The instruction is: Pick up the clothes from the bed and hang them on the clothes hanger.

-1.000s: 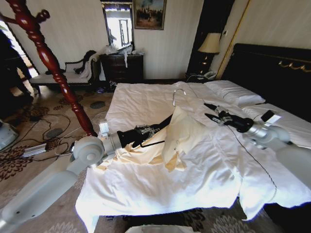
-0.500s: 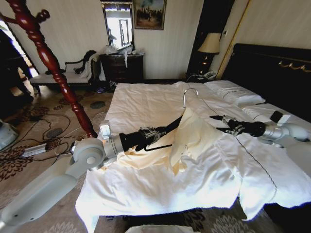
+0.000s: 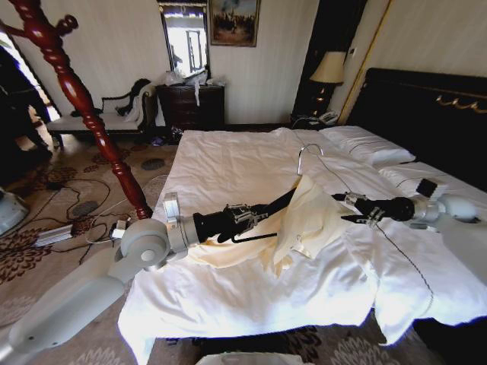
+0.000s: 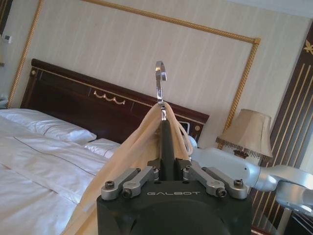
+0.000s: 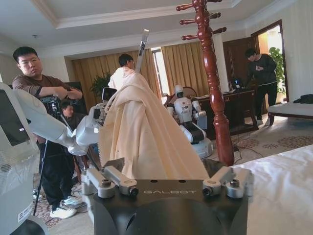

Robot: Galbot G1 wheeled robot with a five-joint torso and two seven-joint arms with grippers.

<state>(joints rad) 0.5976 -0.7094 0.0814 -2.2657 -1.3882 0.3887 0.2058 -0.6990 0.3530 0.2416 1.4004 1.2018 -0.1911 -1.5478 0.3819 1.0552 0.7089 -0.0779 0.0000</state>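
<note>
Left gripper (image 3: 255, 215) pinches one clothes hanger (image 3: 283, 200) above one bed (image 3: 228, 163); one garment (image 3: 308, 220) drapes it, hiding its shoulders. Right gripper (image 3: 344, 208), spread, hovers beside the garment.

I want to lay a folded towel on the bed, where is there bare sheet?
Bare sheet lies on the bed between the far edge and the clothes hanger, and near the foot. The middle is crowded: the left end effector holds the hanger under the clothes, the right end effector beside them.
</note>
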